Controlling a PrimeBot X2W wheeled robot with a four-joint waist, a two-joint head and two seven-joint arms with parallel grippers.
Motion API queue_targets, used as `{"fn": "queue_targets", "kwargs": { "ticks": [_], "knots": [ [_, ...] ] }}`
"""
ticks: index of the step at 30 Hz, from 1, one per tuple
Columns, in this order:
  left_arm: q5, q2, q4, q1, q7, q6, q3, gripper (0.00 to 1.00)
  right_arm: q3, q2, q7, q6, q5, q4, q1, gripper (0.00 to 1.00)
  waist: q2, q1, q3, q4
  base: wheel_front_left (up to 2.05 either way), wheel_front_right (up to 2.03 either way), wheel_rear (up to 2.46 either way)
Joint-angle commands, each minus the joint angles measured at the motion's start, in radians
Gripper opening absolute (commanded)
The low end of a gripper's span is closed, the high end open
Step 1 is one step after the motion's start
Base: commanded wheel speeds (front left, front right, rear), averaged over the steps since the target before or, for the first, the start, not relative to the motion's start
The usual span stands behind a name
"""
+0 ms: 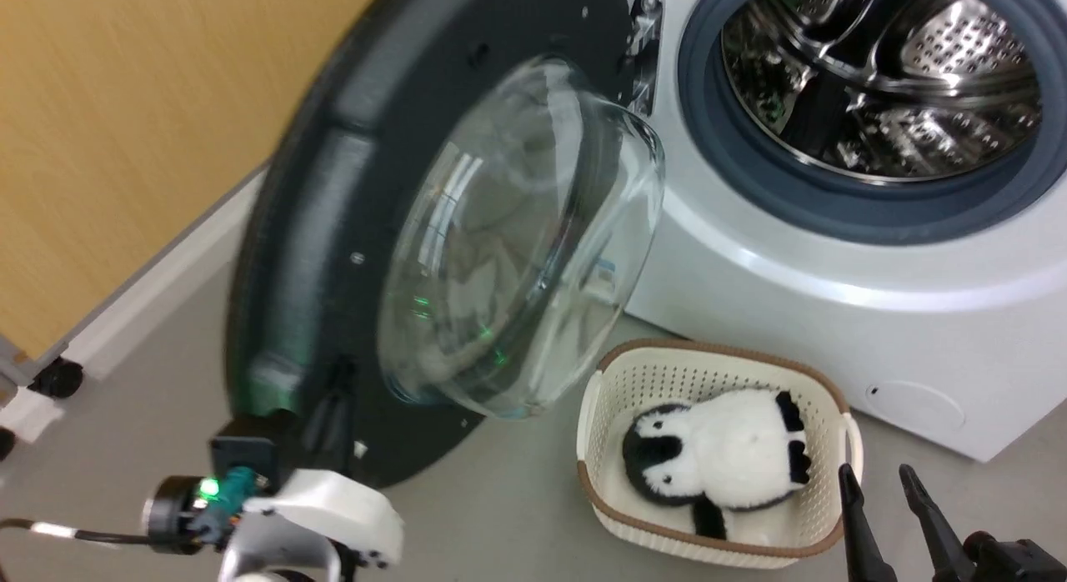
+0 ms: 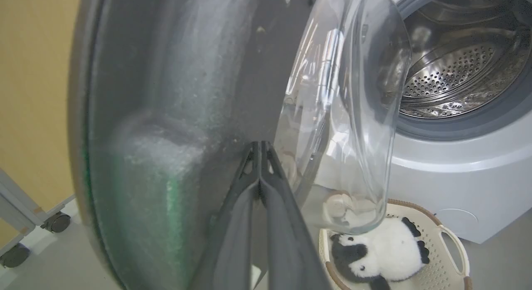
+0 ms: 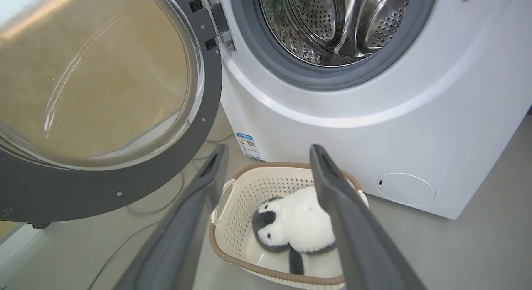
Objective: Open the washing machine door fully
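The washing machine door (image 1: 317,232) stands swung out to the left of the white washing machine (image 1: 834,307), hanging on its metal hinge (image 1: 643,48). Its matte black back and bulging glass bowl (image 1: 517,240) face me. The steel drum (image 1: 884,73) lies exposed inside the grey gasket. My left gripper (image 1: 333,407) is shut, and in the left wrist view its joined tips (image 2: 260,146) rest against the door's (image 2: 174,115) black inner face beside the glass. My right gripper (image 1: 875,478) hangs open and empty at the lower right, and in the right wrist view (image 3: 268,151) it is above the basket.
A cream basket (image 1: 717,353) with a black-and-white plush toy (image 1: 717,457) sits on the grey floor just below the door and in front of the machine. A wood-coloured wall (image 1: 125,107) is behind the door. A caster wheel (image 1: 57,378) of a frame stands at the left.
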Motion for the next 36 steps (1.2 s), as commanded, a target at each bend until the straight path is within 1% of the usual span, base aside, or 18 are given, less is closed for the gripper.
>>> {"fn": "queue_targets", "kwargs": {
  "ticks": [1,9,12,24,32,36],
  "knots": [
    [-0.010,0.009,0.010,-0.020,-0.011,0.008,0.018,0.00,0.001,-0.010,-0.005,0.001,-0.005,-0.003,-0.009,1.00,0.0000,0.0000,0.022,0.001,0.00,0.00,0.00],
    [-0.072,0.039,0.070,-0.074,-0.052,0.041,0.142,0.00,0.008,-0.054,0.012,0.001,-0.004,-0.020,-0.025,1.00,0.0000,0.0000,0.098,-0.019,0.00,0.00,0.00],
    [-0.097,0.057,0.102,-0.111,-0.060,0.039,0.179,0.00,0.001,-0.071,0.020,0.001,-0.015,-0.034,-0.033,1.00,0.0000,0.0000,0.130,-0.026,0.00,0.00,0.00],
    [-0.180,0.172,0.318,-0.314,-0.085,-0.009,0.294,0.00,-0.004,-0.096,0.050,0.001,-0.018,-0.075,-0.072,1.00,0.0000,0.0000,0.232,-0.069,0.00,0.00,0.00],
    [-0.222,0.239,0.482,-0.430,-0.105,-0.055,0.331,0.00,-0.019,-0.114,0.064,0.001,-0.017,-0.094,-0.075,1.00,0.0000,0.0000,0.265,-0.084,0.00,0.00,0.00],
    [-0.226,0.269,0.559,-0.478,-0.129,-0.077,0.334,0.00,-0.028,-0.117,0.069,0.001,-0.014,-0.103,-0.078,1.00,0.0000,0.0000,0.272,-0.089,0.00,0.00,0.00]
  ]
}}
